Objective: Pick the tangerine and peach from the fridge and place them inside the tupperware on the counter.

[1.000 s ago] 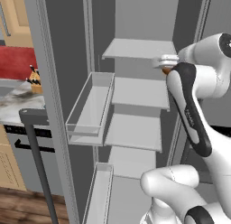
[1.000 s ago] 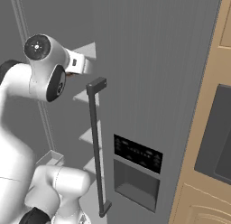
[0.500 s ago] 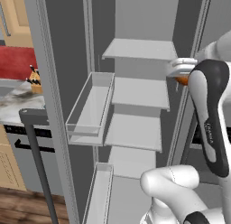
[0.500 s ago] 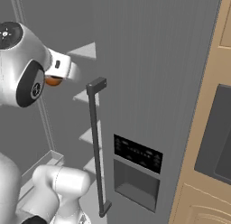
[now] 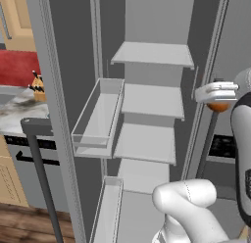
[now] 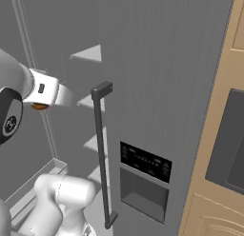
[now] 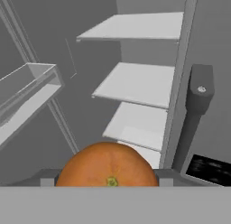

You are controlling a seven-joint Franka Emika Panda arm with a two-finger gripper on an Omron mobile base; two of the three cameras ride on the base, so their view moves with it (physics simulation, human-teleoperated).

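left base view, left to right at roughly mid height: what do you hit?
Marbled counter → dark bar handle of the open fridge door → clear door bin → fridge shelves → end effector shut on the tangerine.

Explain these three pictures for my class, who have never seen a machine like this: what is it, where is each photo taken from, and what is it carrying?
This is a computer-rendered kitchen. The machine is a white robot arm on a driving base. Two pictures come from cameras on that base, behind the arm to its left and right. The third looks out from the hand itself. All face the tall grey fridge, its left door open, showing pale shelves. The arm's gripper has its fingers shut on a round orange tangerine, carried outside the shelves, near the closed door's long dark bar handle.
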